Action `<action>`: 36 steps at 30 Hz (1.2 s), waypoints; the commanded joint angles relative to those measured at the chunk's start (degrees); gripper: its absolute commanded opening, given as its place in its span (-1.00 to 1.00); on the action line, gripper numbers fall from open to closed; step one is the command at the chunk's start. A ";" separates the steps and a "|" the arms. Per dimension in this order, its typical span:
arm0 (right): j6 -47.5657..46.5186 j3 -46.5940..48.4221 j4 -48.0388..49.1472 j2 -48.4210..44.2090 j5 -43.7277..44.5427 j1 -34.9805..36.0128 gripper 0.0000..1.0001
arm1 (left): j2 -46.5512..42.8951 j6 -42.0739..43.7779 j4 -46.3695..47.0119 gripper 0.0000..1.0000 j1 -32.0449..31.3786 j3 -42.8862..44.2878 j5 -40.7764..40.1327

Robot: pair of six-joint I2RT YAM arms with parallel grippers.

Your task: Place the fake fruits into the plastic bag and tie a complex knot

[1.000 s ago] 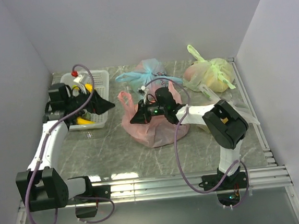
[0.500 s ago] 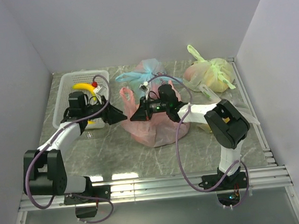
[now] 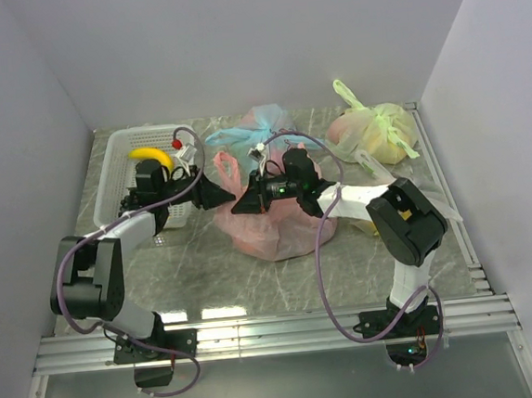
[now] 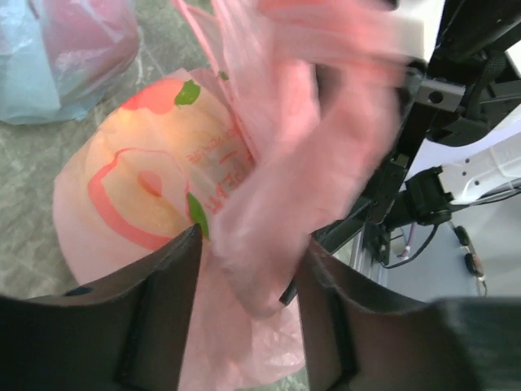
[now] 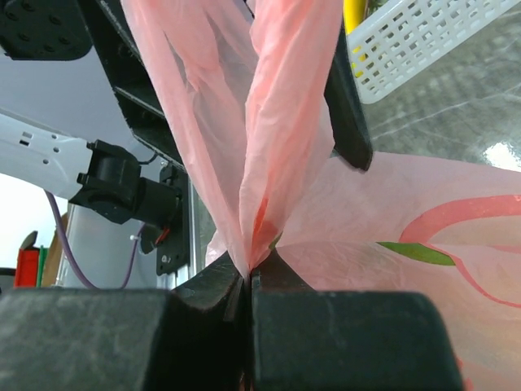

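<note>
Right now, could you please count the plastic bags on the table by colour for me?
pink bag: 1
light blue bag: 1
pale green bag: 1
clear whitish bag: 1
Total: 4

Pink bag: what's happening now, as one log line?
left fingers: open around pink bag handle | right fingers: shut on pink bag | banana: in basket
</note>
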 commanded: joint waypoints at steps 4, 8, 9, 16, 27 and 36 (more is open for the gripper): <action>0.61 1.05 2.41 -2.23 -1.66 -0.57 -1.00 | 1.62 -8.42 13.13 -0.39 -1.55 1.69 3.54; 0.34 1.84 0.22 -2.22 -1.23 -1.45 -0.92 | 1.53 -7.04 9.37 -0.99 -1.90 3.27 4.77; -0.09 2.19 -0.84 -2.49 -1.14 -1.80 -0.58 | 1.18 -5.72 7.27 -0.99 -1.81 3.71 4.86; -17.38 7.36 -28.03 -14.06 3.34 -6.80 0.02 | 0.39 8.16 -11.64 -0.99 -1.29 7.49 4.69; -20.66 4.39 -49.09 -27.54 9.40 -25.68 0.31 | 2.05 13.89 -18.68 -0.99 -1.29 11.80 4.16; -23.74 2.98 -47.08 -18.49 12.48 -28.78 0.33 | 3.55 17.05 -22.46 -0.99 -1.37 15.05 4.25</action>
